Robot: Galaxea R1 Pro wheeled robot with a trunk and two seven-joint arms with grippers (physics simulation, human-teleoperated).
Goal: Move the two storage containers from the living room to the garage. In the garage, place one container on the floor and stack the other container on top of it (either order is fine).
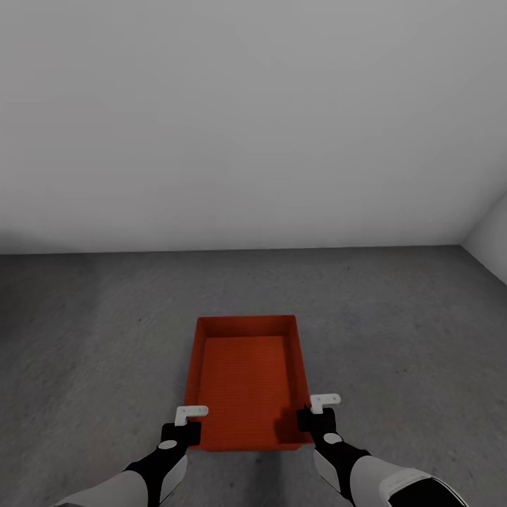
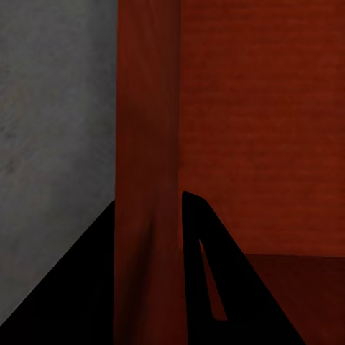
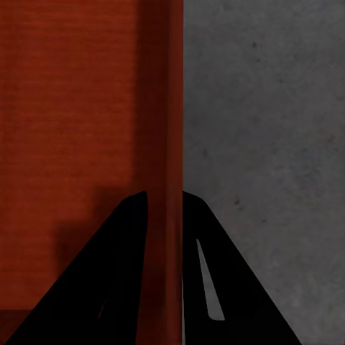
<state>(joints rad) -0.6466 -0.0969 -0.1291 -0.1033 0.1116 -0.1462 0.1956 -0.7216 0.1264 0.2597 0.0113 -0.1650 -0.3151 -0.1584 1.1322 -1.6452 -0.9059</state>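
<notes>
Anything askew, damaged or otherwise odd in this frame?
Nothing stands out. The orange-red storage container sits square and intact over the grey concrete floor. The left gripper and right gripper each straddle a side wall, jaws either side of it.

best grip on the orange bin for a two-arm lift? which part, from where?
Judging by its shape, the thin side walls near the robot-facing end of the storage container, from above. It is open-topped and lidless, so fingers can straddle each rim, as the left hand and right hand do now.
</notes>
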